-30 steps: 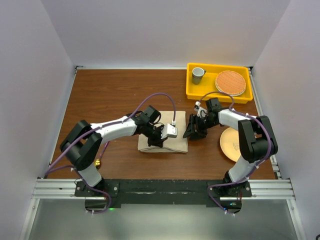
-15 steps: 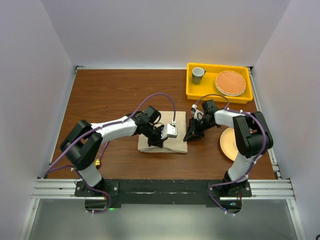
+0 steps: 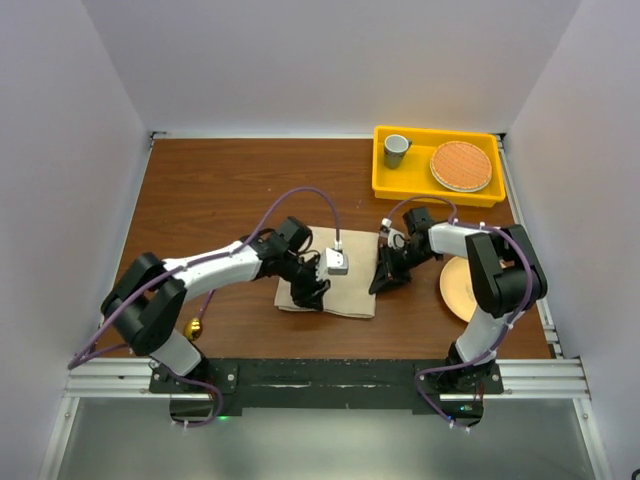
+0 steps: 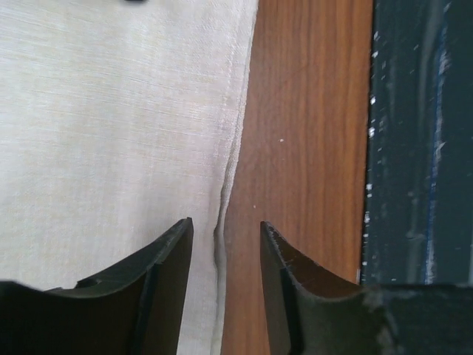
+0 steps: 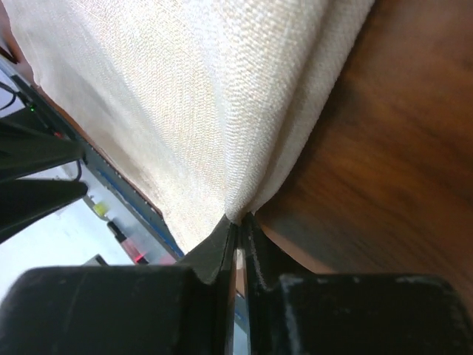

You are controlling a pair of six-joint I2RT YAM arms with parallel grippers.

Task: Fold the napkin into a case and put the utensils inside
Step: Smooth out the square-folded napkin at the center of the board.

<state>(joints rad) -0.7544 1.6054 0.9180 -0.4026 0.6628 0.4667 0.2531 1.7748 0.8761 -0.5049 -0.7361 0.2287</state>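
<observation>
My right end effector [image 5: 238, 235] pinches the napkin [image 3: 350, 295] edge, my left end effector [image 4: 225, 248] is open; brown wooden counter [image 3: 220, 190], pale walls [image 3: 330, 60]

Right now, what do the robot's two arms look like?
The left arm and right arm match: smooth white tubes joined by chunky black joints, on black bases. A thin purple cable loops along each. The jaws are black and taper to flat tips.
</observation>
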